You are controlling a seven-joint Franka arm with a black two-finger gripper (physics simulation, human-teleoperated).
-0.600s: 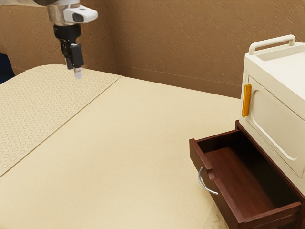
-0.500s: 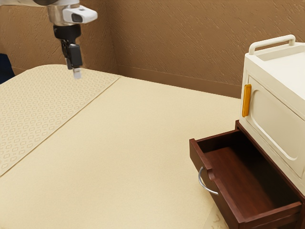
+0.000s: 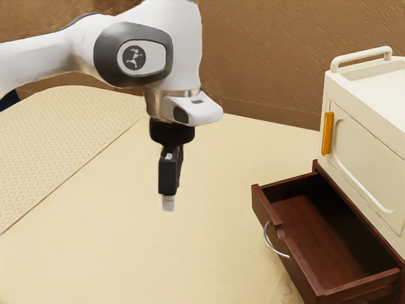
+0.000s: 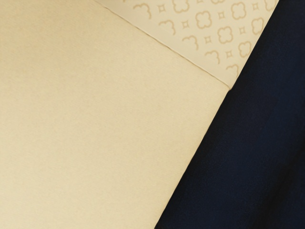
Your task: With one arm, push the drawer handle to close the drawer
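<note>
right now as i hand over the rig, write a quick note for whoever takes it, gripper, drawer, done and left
Gripper: the black two-finger gripper hangs over the cream patterned table, apart from the drawer and handle.
Drawer: the dark brown wooden drawer stands open, its curved silver handle on the front.
Done: closing not achieved.
Left: reach the handle, push the drawer shut.

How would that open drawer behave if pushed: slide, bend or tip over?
The drawer likely slides rather than tips, since it runs in beneath the white cabinet. It looks wooden and stiff, so should hardly bend. The handle is thin, smooth and curved, so a push there might slip.
</note>
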